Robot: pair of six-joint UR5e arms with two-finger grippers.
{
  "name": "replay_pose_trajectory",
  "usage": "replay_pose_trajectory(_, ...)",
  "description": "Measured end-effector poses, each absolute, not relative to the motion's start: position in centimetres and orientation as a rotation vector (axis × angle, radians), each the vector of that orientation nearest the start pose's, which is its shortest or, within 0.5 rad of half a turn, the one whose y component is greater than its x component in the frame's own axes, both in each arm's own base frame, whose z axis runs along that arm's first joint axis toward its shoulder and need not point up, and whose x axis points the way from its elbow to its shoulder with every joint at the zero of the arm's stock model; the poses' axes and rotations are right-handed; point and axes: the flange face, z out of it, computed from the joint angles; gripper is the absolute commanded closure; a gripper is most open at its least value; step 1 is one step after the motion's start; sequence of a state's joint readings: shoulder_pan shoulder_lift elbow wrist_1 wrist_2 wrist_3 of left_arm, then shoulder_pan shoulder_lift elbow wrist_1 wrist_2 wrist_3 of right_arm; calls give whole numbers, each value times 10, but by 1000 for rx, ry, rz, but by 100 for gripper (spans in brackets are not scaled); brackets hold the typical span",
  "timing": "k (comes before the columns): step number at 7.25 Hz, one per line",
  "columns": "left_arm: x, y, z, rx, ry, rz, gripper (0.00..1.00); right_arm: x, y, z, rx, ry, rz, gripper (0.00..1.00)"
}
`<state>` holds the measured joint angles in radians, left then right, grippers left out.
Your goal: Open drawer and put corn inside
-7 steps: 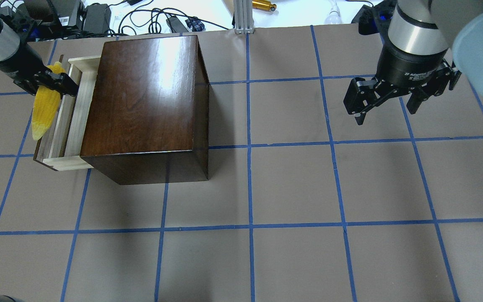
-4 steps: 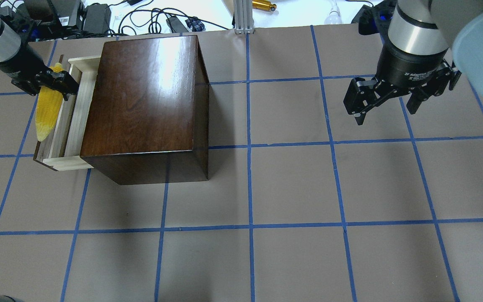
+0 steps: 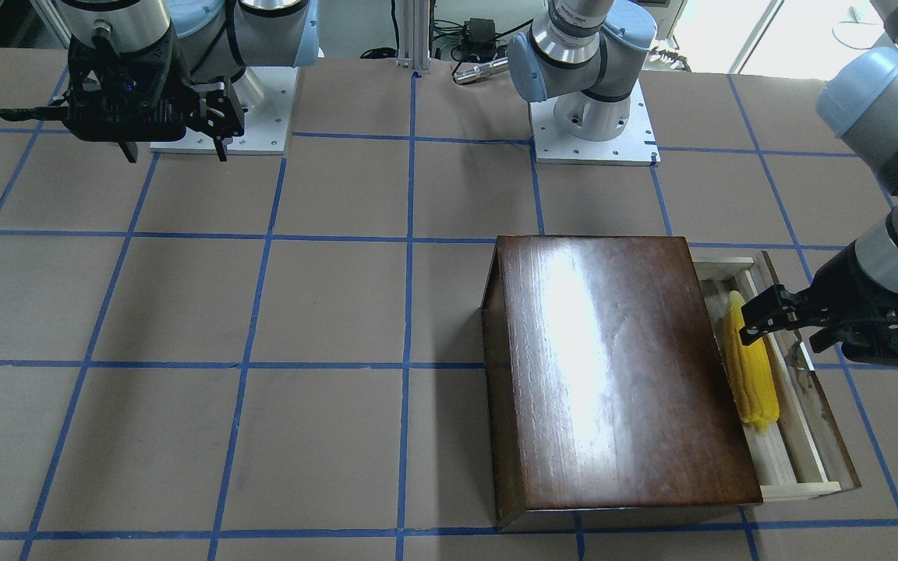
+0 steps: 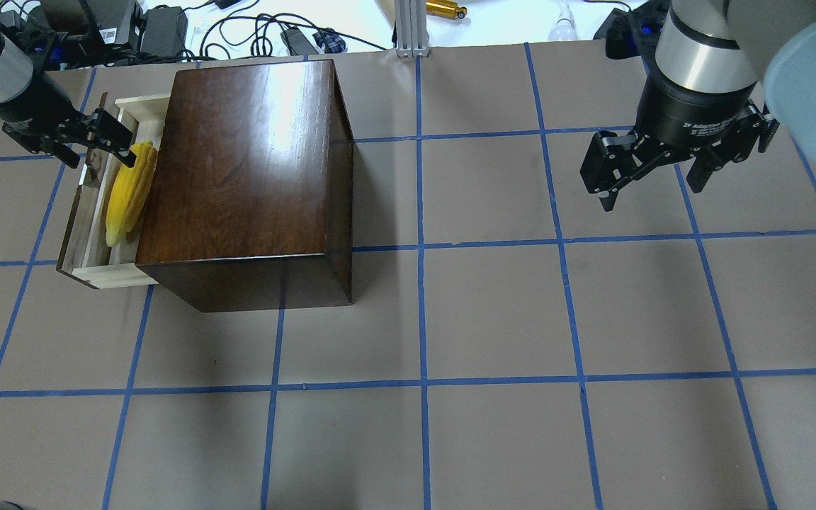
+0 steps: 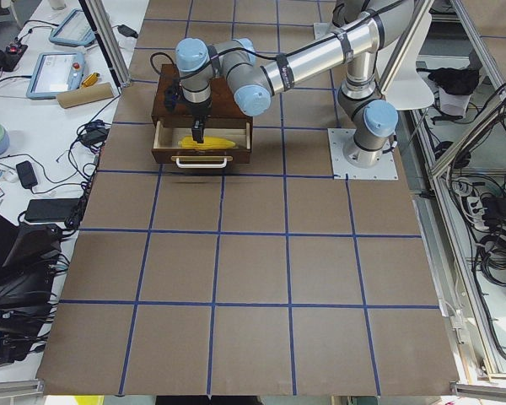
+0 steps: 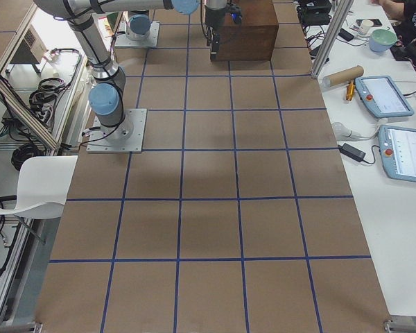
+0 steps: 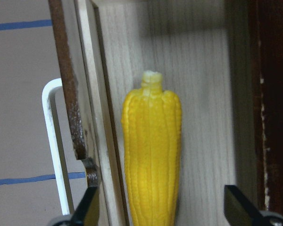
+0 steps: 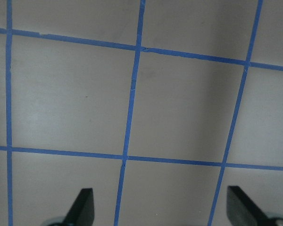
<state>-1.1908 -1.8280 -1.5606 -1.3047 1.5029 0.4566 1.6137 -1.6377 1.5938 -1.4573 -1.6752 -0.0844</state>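
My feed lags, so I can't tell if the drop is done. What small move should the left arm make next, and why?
Probably lift the left gripper straight up: its jaws are open, and the corn lies free inside the open drawer.

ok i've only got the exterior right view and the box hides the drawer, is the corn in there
observer: yes, the corn lies flat on the floor of the open drawer, lengthwise along it.
operator: is the left gripper holding it
observer: no, the left gripper is open above the drawer. Its wrist view shows both fingertips clear of the corn's sides.
operator: and the right one
observer: the right gripper is open as well, hanging over bare table, well away from the box.
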Motion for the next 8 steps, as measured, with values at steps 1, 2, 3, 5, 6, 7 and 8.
replay_pose_trajectory(1, 86, -598, 390, 127, 3184, -91, 0, 142, -450, 498, -212, 3235, 116, 0)
replay_pose_trajectory(2, 79, -592, 406, 106, 3176, -116, 0, 142, -450, 498, -212, 3235, 116, 0)
replay_pose_trajectory(3, 64, -582, 425, 73, 3170, -130, 0, 142, -450, 498, -212, 3235, 115, 0)
replay_pose_trajectory(5, 9, -566, 455, 10, 3143, -146, 0, 142, -450, 498, -212, 3235, 117, 0)
replay_pose_trajectory(6, -22, -558, 465, -3, 3129, -158, 0, 142, -450, 498, -212, 3235, 117, 0)
replay_pose_trajectory(7, -54, -550, 472, -9, 3126, -163, 0, 142, -450, 498, -212, 3235, 117, 0)
replay_pose_trajectory(8, -87, -540, 477, -14, 3128, -154, 0, 142, -450, 498, -212, 3235, 116, 0)
